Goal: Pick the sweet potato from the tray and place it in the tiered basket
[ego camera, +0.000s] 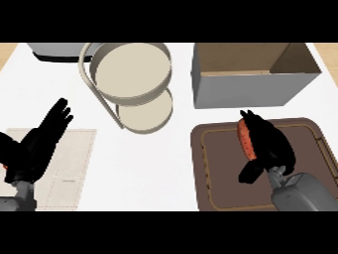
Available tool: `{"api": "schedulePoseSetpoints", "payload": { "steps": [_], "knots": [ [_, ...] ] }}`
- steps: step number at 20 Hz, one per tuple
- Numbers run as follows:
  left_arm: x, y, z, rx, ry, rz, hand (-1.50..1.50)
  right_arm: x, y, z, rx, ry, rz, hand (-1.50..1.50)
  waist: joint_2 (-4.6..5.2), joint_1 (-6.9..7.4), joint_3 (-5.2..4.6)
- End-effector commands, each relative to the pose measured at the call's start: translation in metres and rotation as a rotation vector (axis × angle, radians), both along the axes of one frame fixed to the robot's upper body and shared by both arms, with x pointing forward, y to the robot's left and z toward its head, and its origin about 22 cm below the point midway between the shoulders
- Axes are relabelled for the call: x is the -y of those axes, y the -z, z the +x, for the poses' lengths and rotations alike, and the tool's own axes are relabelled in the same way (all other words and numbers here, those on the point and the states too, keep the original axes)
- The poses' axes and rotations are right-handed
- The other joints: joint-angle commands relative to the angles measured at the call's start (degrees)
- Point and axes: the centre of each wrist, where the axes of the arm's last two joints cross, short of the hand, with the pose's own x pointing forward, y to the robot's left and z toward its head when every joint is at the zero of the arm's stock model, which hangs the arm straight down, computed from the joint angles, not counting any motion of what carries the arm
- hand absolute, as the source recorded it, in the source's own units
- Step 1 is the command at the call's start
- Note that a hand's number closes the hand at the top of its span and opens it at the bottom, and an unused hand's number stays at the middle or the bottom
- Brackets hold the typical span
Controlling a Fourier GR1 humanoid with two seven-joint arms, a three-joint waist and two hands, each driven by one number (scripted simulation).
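At the bench's near right corner, we see the right robot hand (270,144) lying over the sweet potato (243,141) on the brown tray (215,173), fingers curled along the orange root, its left flank alone showing beside them. We cannot tell whether the root is lifted off the tray floor yet. Near the left edge, the left robot hand (36,141) rests with straight fingers above a pale mat (73,163), holding nothing.

We judge the sweet potato stiff and fairly dense, its skin dry enough to hold, its tapered ends likely to slide out of a grasp; the thick middle looks the soundest place to hold.

Farther back, bare white bench lies between tray and tiered basket (131,74), which stands left of centre, its upper round tier overlapping the lower one. We reckon the carry runs up and to the left, over the tray's raised rim. A grey box (252,92) stands open just behind the tray, near that path. At the far left edge sits a grey appliance (58,52).
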Motion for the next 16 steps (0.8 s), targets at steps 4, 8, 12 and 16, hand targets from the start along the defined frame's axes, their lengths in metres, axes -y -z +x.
{"api": "schedulePoseSetpoints", "payload": {
  "steps": [4, 8, 12, 16],
  "knots": [
    [0.004, 0.004, -0.002, -0.009, -0.020, 0.008, 0.00, 0.008, 0.015, 0.013, 0.075, 0.020, -0.039, -1.50, -0.02, 0.00, 0.00],
    [-0.006, 0.008, -0.001, 0.005, -0.015, 0.007, 0.00, 0.014, 0.018, 0.029, 0.034, 0.010, -0.069, -1.50, 0.00, 0.02, -0.01],
    [0.014, -0.009, 0.004, -0.004, -0.022, 0.001, 0.00, 0.028, 0.027, 0.019, -0.121, -0.016, -0.026, 1.50, -0.07, -0.09, 0.01],
    [0.014, -0.012, 0.011, 0.003, -0.001, -0.011, 0.00, 0.009, 0.057, 0.025, -0.115, -0.088, -0.113, 1.50, 0.05, 0.23, 0.02]
  ]
}}
